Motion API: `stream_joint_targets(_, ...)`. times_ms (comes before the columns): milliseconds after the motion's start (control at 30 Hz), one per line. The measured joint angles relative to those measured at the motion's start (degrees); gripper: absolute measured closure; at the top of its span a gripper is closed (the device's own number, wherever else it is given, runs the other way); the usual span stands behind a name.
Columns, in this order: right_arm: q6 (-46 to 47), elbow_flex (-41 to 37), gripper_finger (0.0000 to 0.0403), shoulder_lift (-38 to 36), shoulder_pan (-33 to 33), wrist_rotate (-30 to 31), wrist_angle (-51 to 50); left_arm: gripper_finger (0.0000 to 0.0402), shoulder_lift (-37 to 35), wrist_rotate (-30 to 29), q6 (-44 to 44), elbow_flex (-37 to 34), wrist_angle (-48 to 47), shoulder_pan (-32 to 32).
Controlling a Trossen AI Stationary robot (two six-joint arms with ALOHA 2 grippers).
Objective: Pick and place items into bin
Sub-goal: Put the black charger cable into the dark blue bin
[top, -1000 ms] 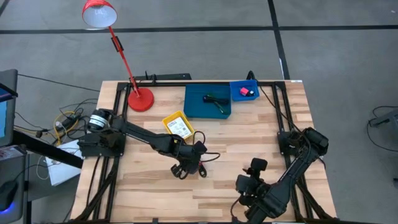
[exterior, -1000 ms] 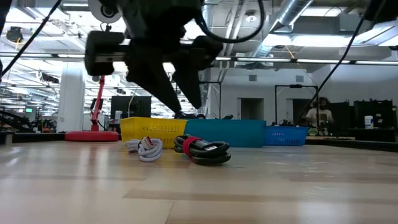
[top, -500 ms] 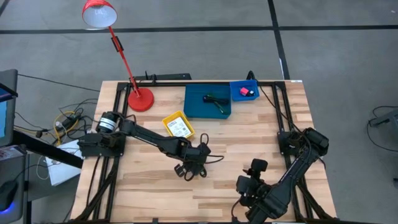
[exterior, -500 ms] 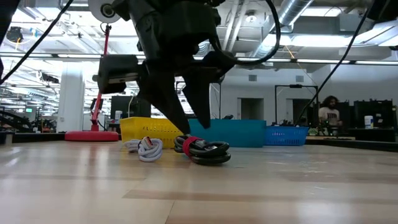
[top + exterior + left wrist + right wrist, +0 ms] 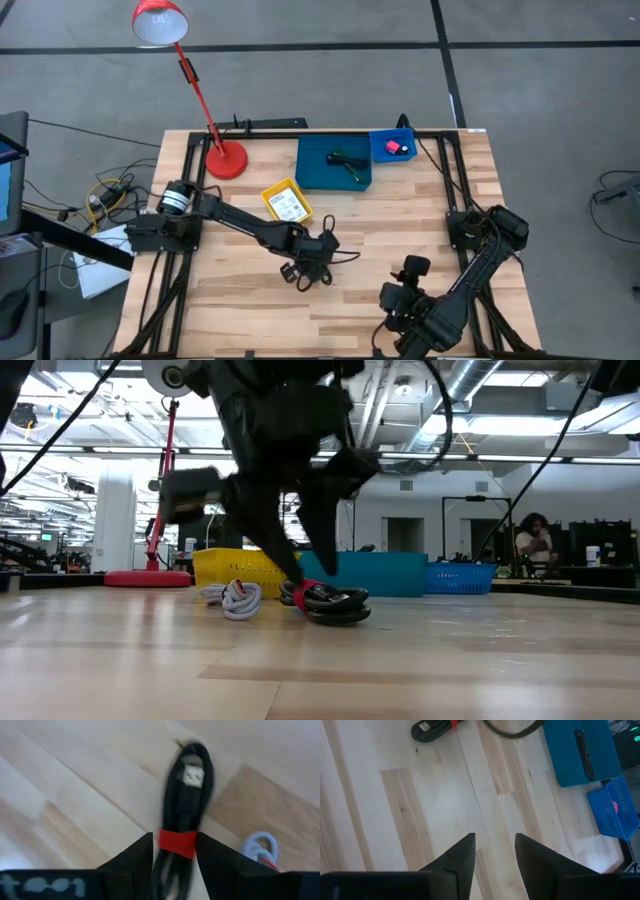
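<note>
- Wooden tabletop [image 5: 400, 230], pale planks; a teal bin [image 5: 333, 164], a small blue bin [image 5: 392, 148] and a yellow bin [image 5: 287, 201] sit toward its far edge, with a red lamp [image 5: 225, 158] at the far left corner.
- Item in hand: black cable bundle [image 5: 186, 815], coiled and bound by a red band [image 5: 178, 842]; it lies flat near the middle of the tabletop, well short of the bins.
- Long axis: in the left wrist view the bundle runs straight out from between the fingers, its plug end [image 5: 192, 775] pointing away from the wrist, the banded part nearest it.
- Neighbour: a white-grey cable coil [image 5: 232, 598] lies just beside the bundle on the side toward the left edge.
- Left gripper [image 5: 173, 860]: released, jaws apart and lowered to either side of the bundle at the red band; no squeeze yet visible.
- Right gripper [image 5: 494, 851]: jaws apart, empty, waiting near the front edge of the tabletop, right of centre.
- Handling note, as a judgement: closing across the banded waist should catch all strands together; fingers should reach the wood first, so no loop slips under a tip.
- Risk, as a judgement: the grey coil sits close and could be dragged along; a straight lift before travelling to a bin should clear it.
</note>
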Motion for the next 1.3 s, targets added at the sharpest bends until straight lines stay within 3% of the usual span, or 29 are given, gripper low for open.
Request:
stream_joint_targets(333,0.54,0.0,0.0268,0.04,0.0,0.31,0.13,0.0264,3.33,1.19,-0.72,0.34,0.02,-0.02)
stream_joint_targets(567,0.49,-0.02,0.0269,0.04,-0.07,0.43,0.02,0.0266,3.57,5.04,-1.5,0.28,0.28,1.35)
stream_joint_targets(667,0.48,-0.02,0.0269,0.04,-0.07,0.44,0.05,0.0283,3.57,5.15,-0.78,0.26,0.45,1.54)
stream_joint_targets(800,0.48,-0.02,0.027,0.04,-0.07,0.44,0.08,0.0334,3.69,3.71,0.58,1.26,0.41,1.55)
stream_joint_targets(867,0.48,-0.02,0.027,0.04,-0.07,0.44,0.07,0.0354,3.72,1.35,0.99,2.37,0.02,1.5)
stream_joint_targets(967,0.48,-0.02,0.0268,0.04,-0.07,0.44,0.1,0.0354,3.72,-4.16,1.57,5.48,-3.01,1.44)
stream_joint_targets(1300,0.46,-0.02,0.0268,0.04,0.0,0.42,0.34,0.0354,3.71,-31.89,7.09,16.55,-13.95,3.75)
